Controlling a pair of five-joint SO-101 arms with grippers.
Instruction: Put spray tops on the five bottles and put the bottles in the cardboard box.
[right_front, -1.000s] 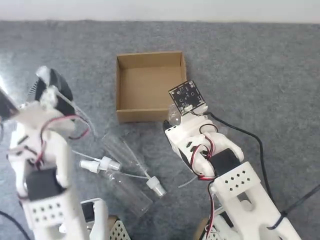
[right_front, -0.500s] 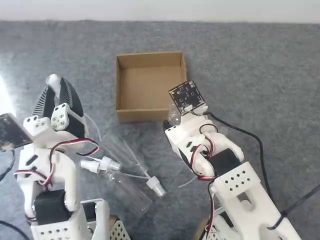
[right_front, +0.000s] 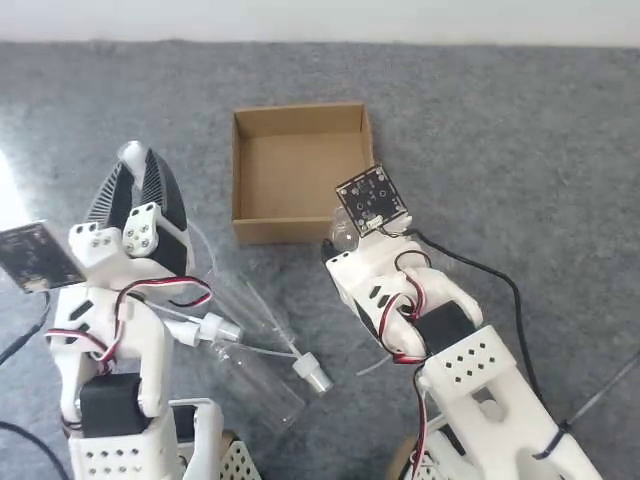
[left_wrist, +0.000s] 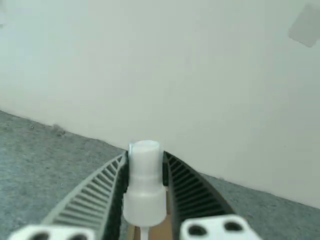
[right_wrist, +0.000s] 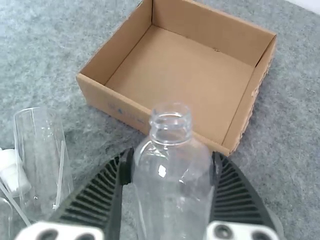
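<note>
Cardboard box (right_front: 296, 175) open on the grey mat (right_front: 520, 150); one part in each gripper
Right gripper (right_wrist: 169, 159) squeezes a clear bottle (right_wrist: 172, 192) just in front of the box; left gripper (left_wrist: 145, 156) pinches a white spray top (left_wrist: 145, 187) off to one side.

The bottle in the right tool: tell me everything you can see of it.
The bottle is clear, plastic or glass by its look, with rounded shoulders and a short threaded neck. Its mouth is open, with no spray top on it, and it looks empty. The right tool is shut on its body, one ribbed dark finger at each side. Its neck points toward the cardboard box, outside it.
</note>
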